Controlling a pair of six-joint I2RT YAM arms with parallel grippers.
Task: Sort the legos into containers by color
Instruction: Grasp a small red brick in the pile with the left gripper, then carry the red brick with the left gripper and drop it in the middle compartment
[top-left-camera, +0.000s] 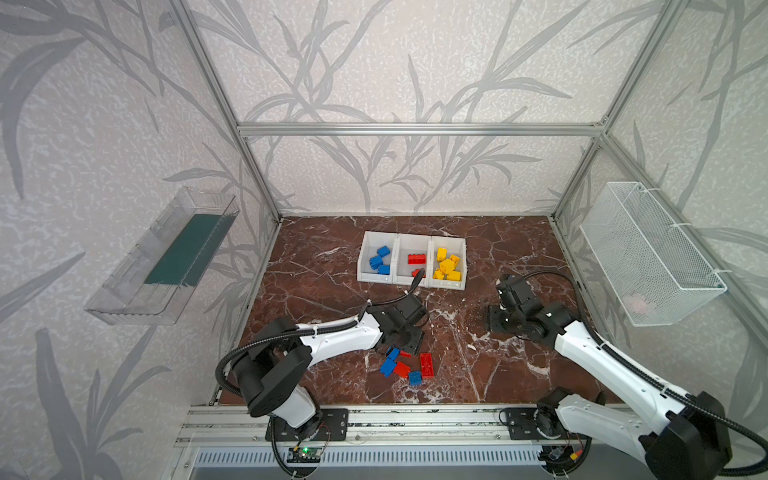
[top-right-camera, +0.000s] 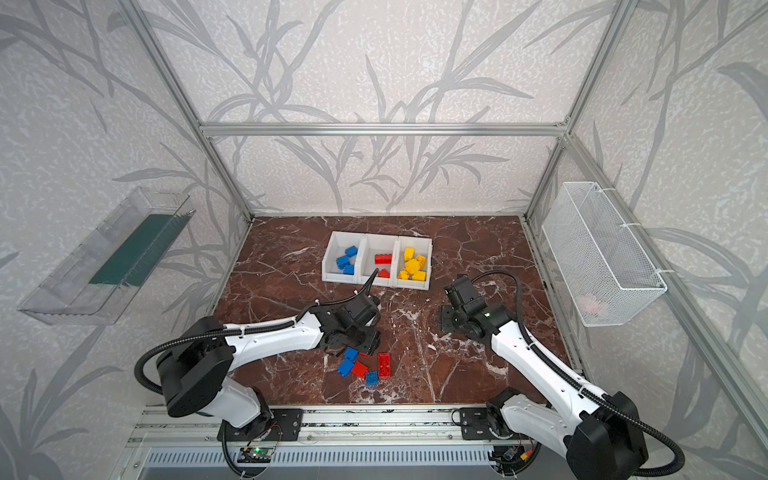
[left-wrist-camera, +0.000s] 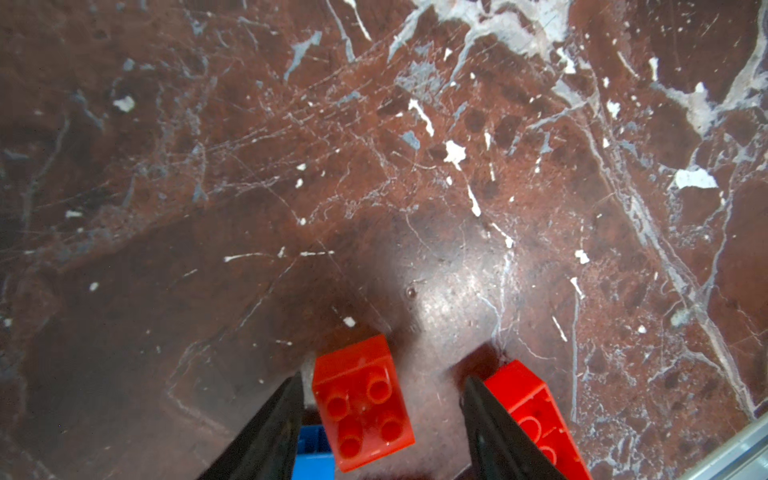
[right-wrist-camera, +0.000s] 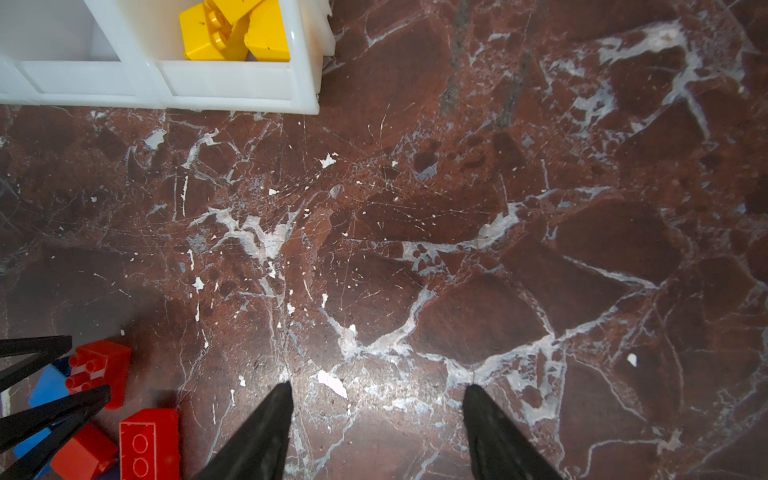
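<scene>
Straddling a square red lego on the table, held the left gripper spread, not yet pinching, seemingly lined up for the middle container of reds. Held the right gripper spread, empty, aside, likely for clearance.

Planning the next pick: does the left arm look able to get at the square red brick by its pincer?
Probably yes: the left pincer stands open astride the square red brick, and nothing lies on top; another red brick crowds the outside of one finger, and a blue brick sits close.
</scene>
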